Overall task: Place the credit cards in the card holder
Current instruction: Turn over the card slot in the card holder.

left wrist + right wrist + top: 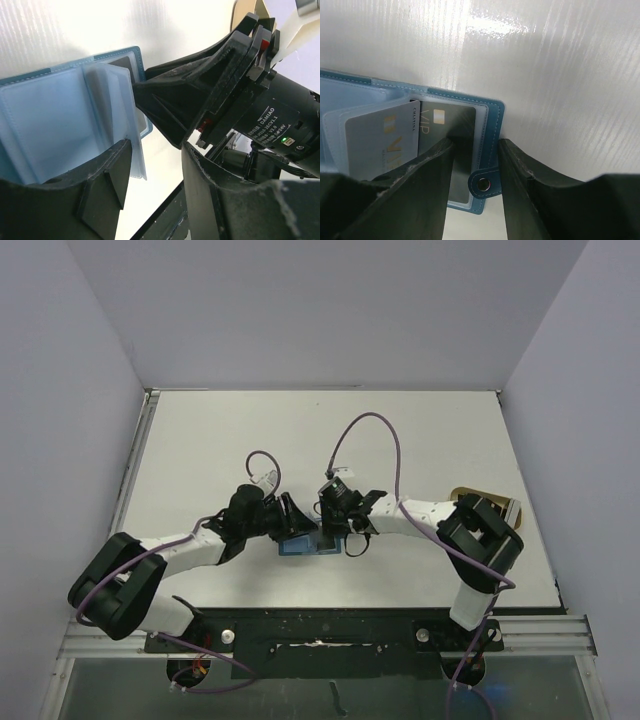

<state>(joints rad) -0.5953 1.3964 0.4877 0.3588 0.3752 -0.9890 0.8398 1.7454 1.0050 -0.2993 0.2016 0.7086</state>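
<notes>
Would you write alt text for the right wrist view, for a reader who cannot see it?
An open teal card holder lies on a white table, with two grey VIP cards in its clear sleeves. The right pincer stands open in the foreground, a finger on either side of the snap tab.

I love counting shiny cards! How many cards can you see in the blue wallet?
2. A light grey card sits in the open card holder; a darker grey card lies beside it, nearer the snap tab. More may be hidden under the grippers.
</notes>
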